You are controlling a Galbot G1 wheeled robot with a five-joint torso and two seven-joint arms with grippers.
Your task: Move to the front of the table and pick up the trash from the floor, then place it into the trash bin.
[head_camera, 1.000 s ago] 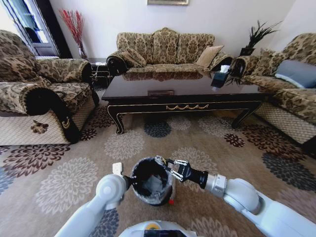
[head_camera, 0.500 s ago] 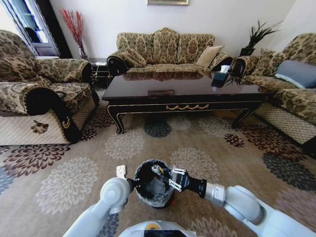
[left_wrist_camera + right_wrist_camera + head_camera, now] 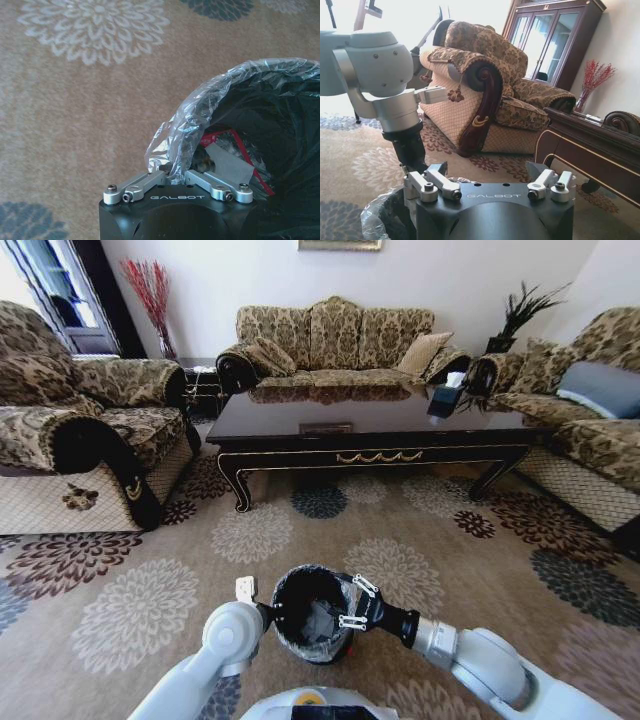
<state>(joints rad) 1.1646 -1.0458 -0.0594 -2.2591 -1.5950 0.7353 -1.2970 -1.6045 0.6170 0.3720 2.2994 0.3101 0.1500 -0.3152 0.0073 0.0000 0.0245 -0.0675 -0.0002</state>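
The trash bin [image 3: 310, 612] wears a crinkly translucent plastic liner [image 3: 200, 120]; the table [image 3: 370, 425] is dark, glossy wood.

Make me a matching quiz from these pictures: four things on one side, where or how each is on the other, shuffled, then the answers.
1. left gripper
2. right gripper
3. trash bin
4. table

A. open above the bin's mouth
B. on the carpet before the robot
C. shut on the bin's liner rim
D. among the sofas, beyond the bin

Pairs: 1-C, 2-A, 3-B, 4-D

Both arms wear smooth white-grey shells with black wrists; each gripper's black housing reads GALBOT in pale letters, carrying silver linkage bars fastened with small screws.
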